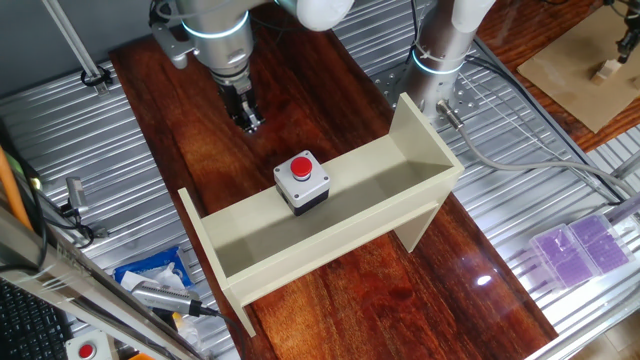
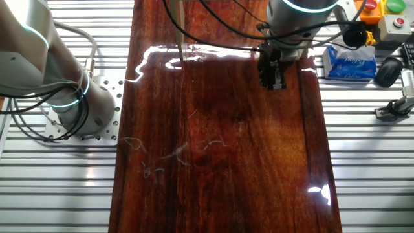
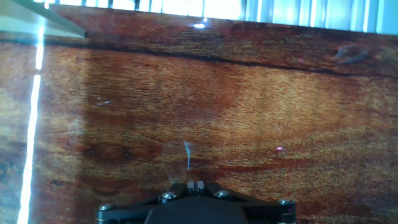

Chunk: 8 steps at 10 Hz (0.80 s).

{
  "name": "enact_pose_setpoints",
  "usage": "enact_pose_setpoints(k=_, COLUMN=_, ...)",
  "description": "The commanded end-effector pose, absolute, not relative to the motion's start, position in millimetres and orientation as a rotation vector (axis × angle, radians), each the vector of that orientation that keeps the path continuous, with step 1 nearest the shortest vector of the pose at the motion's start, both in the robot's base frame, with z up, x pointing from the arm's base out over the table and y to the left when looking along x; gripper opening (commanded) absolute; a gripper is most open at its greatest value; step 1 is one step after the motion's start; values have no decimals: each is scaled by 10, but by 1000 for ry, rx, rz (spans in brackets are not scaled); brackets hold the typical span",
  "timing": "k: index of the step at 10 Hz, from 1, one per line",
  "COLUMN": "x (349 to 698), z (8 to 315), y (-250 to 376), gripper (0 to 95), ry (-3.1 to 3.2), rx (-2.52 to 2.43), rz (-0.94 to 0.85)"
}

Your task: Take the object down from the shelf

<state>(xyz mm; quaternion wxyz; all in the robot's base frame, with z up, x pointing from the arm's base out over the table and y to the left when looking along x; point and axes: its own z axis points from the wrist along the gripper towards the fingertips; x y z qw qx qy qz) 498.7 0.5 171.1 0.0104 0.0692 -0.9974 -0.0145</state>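
The object (image 1: 303, 181), a small grey box with a black base and a round red button, sits on the far rim of the cream-beige shelf (image 1: 400, 175) in one fixed view. My gripper (image 1: 248, 122) hangs above the wooden table behind the shelf, apart from the box, with its fingers together and nothing between them. It also shows in the other fixed view (image 2: 272, 83), where the box is out of view and only a bit of the shelf shows at the top. In the hand view the fingertips (image 3: 196, 185) touch each other over bare wood, and a corner of the shelf (image 3: 37, 15) shows at the top left.
A second arm's base (image 1: 440, 50) stands behind the shelf's right end. A blue packet (image 2: 349, 61), a pale button box (image 2: 396, 24) and a black computer mouse lie at the table's side. Purple cases (image 1: 585, 248) lie at the right.
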Motion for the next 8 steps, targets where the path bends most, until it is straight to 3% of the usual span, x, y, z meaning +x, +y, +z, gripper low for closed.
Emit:
enact_pose_setpoints(k=1, x=4970, z=1715, y=5, gripper=0, ry=-3110, rx=285, rz=-41)
enact_pose_setpoints(k=6, x=4968, z=1749, y=6, gripper=0, ry=-3098, rx=300, rz=-42)
enact_pose_setpoints(k=8, x=4943, z=2053, y=36, gripper=0, ry=-3074, rx=265, rz=-34)
